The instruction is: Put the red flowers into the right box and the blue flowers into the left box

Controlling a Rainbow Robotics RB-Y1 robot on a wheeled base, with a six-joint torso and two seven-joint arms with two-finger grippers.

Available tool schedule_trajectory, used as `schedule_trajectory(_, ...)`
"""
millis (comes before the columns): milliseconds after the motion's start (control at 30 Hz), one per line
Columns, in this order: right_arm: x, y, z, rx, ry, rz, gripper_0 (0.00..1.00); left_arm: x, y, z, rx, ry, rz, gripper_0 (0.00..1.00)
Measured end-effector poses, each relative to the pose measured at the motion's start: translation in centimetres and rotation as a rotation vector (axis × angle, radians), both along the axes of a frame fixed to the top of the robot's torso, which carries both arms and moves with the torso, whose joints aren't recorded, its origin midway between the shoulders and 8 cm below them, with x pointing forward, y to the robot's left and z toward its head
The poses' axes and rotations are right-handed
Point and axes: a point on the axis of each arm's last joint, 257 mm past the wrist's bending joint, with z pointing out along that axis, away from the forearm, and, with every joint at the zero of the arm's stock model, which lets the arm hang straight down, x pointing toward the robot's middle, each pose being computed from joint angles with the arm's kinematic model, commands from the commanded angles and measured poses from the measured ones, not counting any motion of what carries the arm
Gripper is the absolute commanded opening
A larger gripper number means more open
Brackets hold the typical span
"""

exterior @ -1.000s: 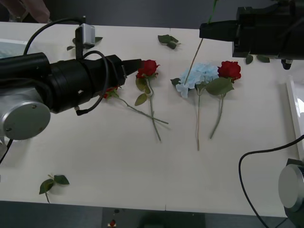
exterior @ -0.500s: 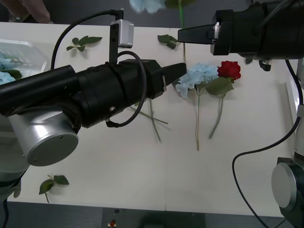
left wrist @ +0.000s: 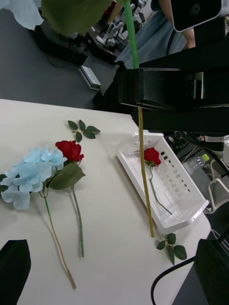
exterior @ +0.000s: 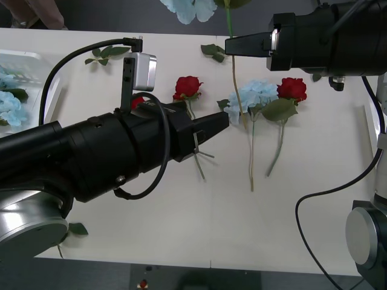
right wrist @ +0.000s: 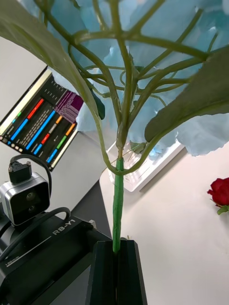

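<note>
My right gripper (exterior: 233, 45) is shut on the thin stem of a blue flower (exterior: 190, 7) and holds it high above the far side of the table, bloom up, stem tip hanging free. My left gripper (exterior: 221, 121) hovers open over the table's middle with nothing between its fingers. Another blue flower (exterior: 254, 96) lies on the table beside a red flower (exterior: 292, 89). A second red flower (exterior: 187, 86) lies left of them, and a third (exterior: 138, 101) peeks from behind my left arm. The left box (exterior: 30, 60) holds blue flowers (exterior: 9, 103). The right box (left wrist: 188, 202) holds one red flower (left wrist: 151, 155).
Leaf-only green sprigs lie at the far edge (exterior: 112, 51) (exterior: 213, 51) and near the front left (exterior: 75, 228). My left arm's bulk covers much of the table's left half. The right box's rim (exterior: 373, 145) shows at the right edge.
My right gripper carried the blue flower left. My left arm swung in over the middle, then shifted toward the front, uncovering one red flower.
</note>
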Motion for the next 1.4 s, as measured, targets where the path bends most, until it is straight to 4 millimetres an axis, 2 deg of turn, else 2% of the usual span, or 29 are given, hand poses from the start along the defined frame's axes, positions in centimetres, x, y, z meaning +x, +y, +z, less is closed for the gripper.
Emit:
schedule_trajectory(133,0.0,0.0,0.0,0.000,0.000,0.000,0.00,0.1,-0.1,0.2,0.001,-0.007,0.001,1.00)
schedule_trajectory(267,0.0,0.0,0.0,0.000,0.000,0.000,0.00,0.2,-1.0,0.4,0.038,0.002,-0.006,1.00)
schedule_trajectory(433,0.0,0.0,0.0,0.000,0.000,0.000,0.00,2.0,-1.8,2.2,0.029,-0.033,0.024,1.00)
schedule_trajectory(567,0.0,0.0,0.0,0.000,0.000,0.000,0.00,3.9,-2.6,1.6,0.031,-0.029,0.042,1.00)
schedule_trajectory(733,0.0,0.0,0.0,0.000,0.000,0.000,0.00,5.6,-4.3,-0.1,0.045,-0.023,0.044,1.00)
schedule_trajectory(767,0.0,0.0,0.0,0.000,0.000,0.000,0.00,5.9,-4.6,-0.3,0.041,-0.019,0.043,0.87)
schedule_trajectory(800,0.0,0.0,0.0,0.000,0.000,0.000,0.00,6.1,-4.8,-0.4,0.038,-0.015,0.042,0.68)
schedule_trajectory(833,0.0,0.0,0.0,0.000,0.000,0.000,0.00,6.2,-5.0,-0.4,0.033,-0.014,0.042,0.58)
schedule_trajectory(900,0.0,0.0,0.0,0.000,0.000,0.000,0.00,6.4,-5.1,-0.3,0.028,-0.012,0.042,0.17)
schedule_trajectory(967,0.0,0.0,0.0,0.000,0.000,0.000,0.00,6.4,-5.1,-0.3,0.027,-0.011,0.042,0.02)
schedule_trajectory(1400,0.0,0.0,0.0,-0.001,0.000,-0.001,0.00,6.2,-5.4,0.8,-0.028,-0.011,0.035,0.00)
